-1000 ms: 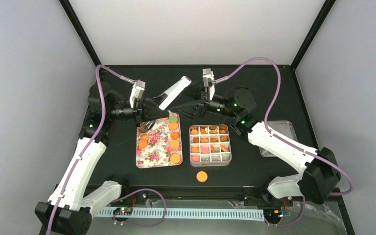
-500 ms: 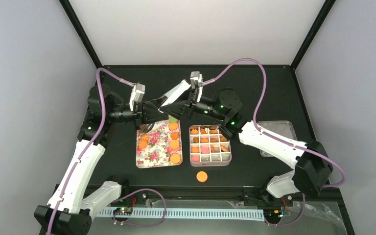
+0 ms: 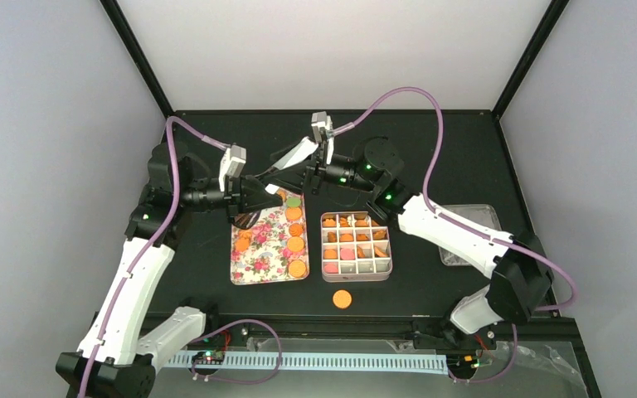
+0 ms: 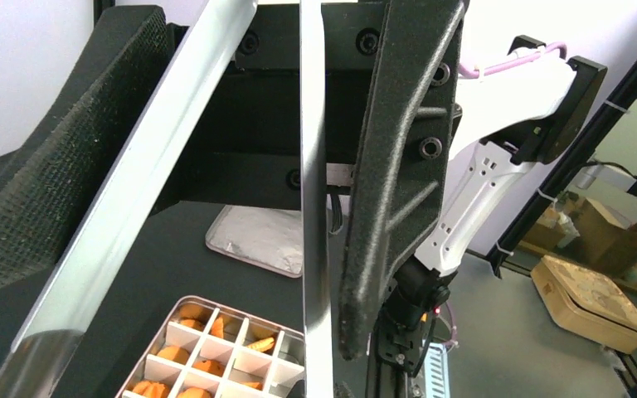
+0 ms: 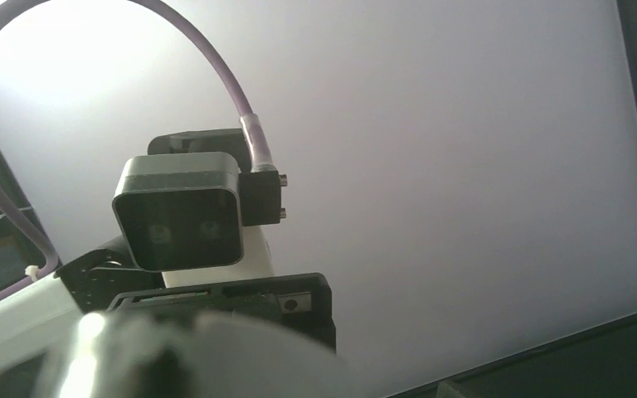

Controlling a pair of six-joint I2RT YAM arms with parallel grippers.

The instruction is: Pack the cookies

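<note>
The compartment box (image 3: 357, 267) seems mostly filled, with cookies (image 3: 296, 244) left on the floral tray (image 3: 261, 249); the left gripper (image 3: 259, 196) clamps the tongs (image 3: 299, 152), while the right gripper (image 3: 292, 177) jaws cannot be told.

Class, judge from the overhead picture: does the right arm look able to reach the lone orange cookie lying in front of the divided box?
Probably yes. The cookie lies alone on bare table, nothing over it. The right gripper is far back by the tongs, so it must swing forward first.
</note>
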